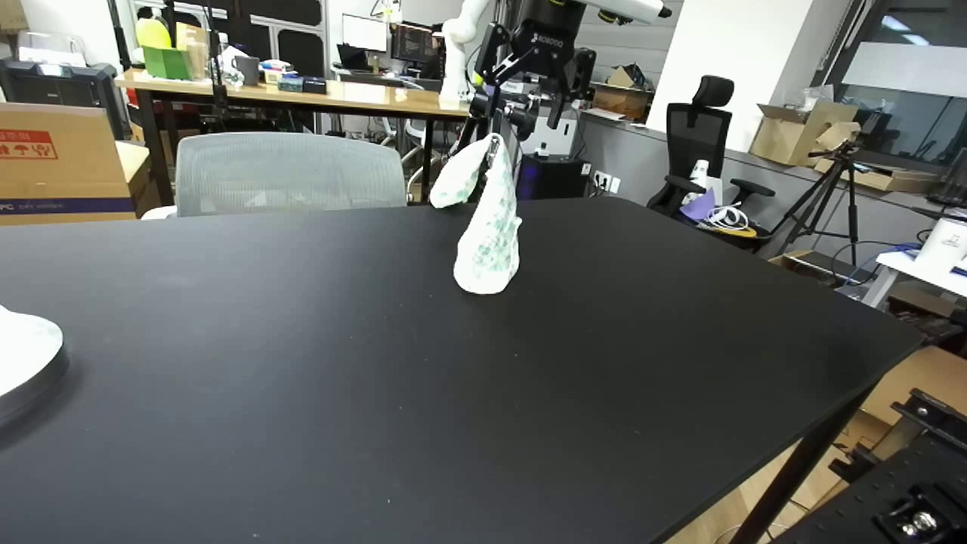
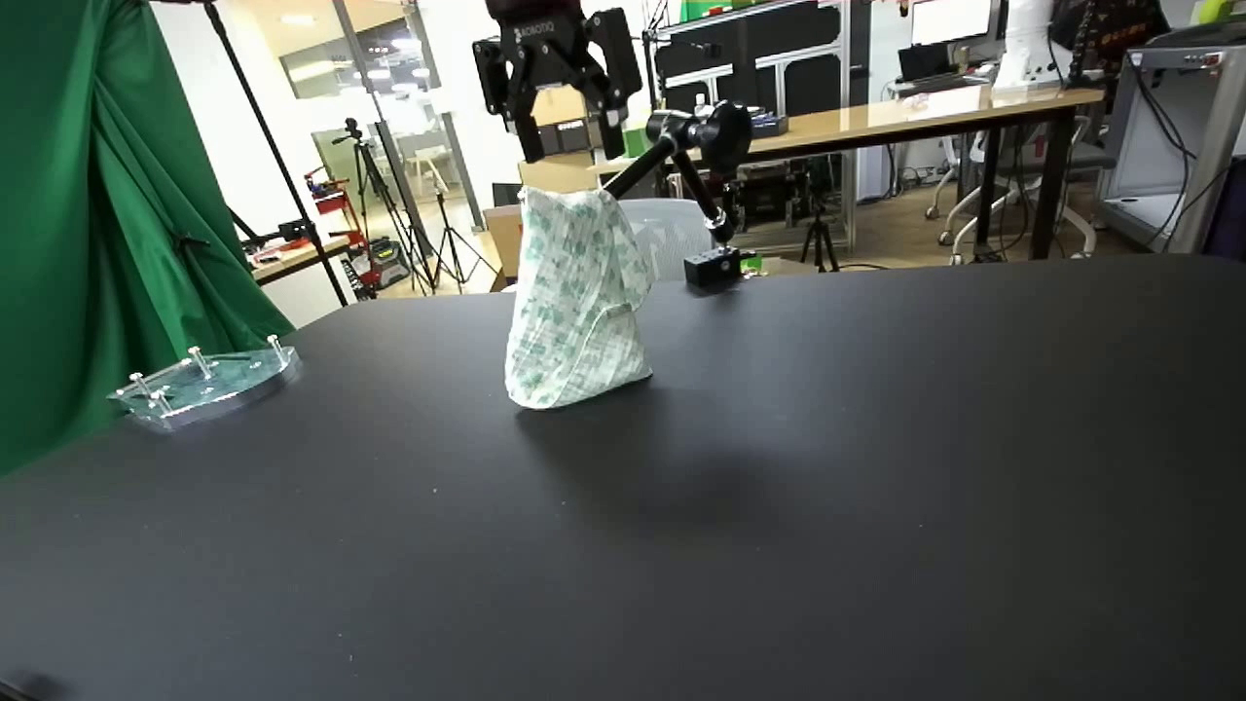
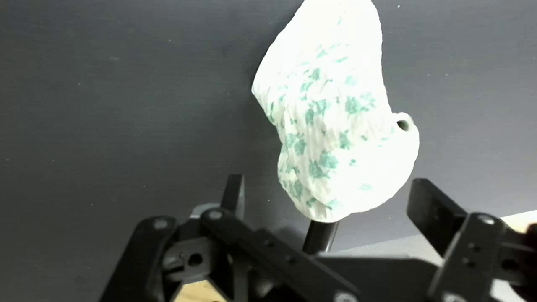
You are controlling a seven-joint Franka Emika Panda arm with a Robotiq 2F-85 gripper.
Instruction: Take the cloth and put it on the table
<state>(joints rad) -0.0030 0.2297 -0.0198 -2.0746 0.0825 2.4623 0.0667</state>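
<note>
A white cloth with a green leaf pattern hangs draped over a black jointed stand arm [image 2: 644,175]. The cloth shows in both exterior views [image 1: 489,242] [image 2: 579,302] and in the wrist view [image 3: 335,117]. Its lower end hangs down close to the black table [image 1: 340,378]; I cannot tell whether it touches. My gripper [image 2: 572,148] is open and empty, just above the cloth's top, pointing down; it also shows in an exterior view [image 1: 523,98]. In the wrist view the fingers [image 3: 327,186] stand wide apart on either side of the cloth's near end, not touching it.
The stand arm's black base [image 2: 714,267] sits at the table's far edge. A clear plate with upright bolts [image 2: 209,385] lies near the table's side. A white round object [image 1: 26,351] is at the table's left in an exterior view. A grey chair [image 1: 291,174] stands behind.
</note>
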